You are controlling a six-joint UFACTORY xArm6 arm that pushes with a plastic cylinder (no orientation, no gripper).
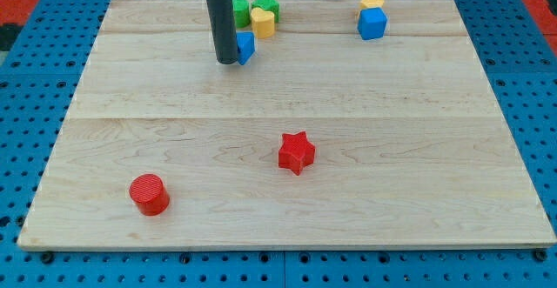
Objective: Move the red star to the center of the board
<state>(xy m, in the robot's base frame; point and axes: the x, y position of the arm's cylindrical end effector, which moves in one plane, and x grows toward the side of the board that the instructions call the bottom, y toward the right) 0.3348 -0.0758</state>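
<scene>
Currently | red star-shaped block (296,152): just below centre of wooden tabletop (418,166), untouched | my tip (226,61): far off, touching small blue block (246,47) | fingers: none fitted, nothing held

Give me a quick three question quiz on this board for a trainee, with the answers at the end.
1. True or false: my tip touches the red star.
2. Which block lies nearest the view's bottom left corner: A the red cylinder, B the blue cube, C the green block?
3. Fill in: a small blue block sits just to the view's ____ of my tip.

Key: 1 false, the tip is far up the board from the star. 2 A. 3 right.
</scene>
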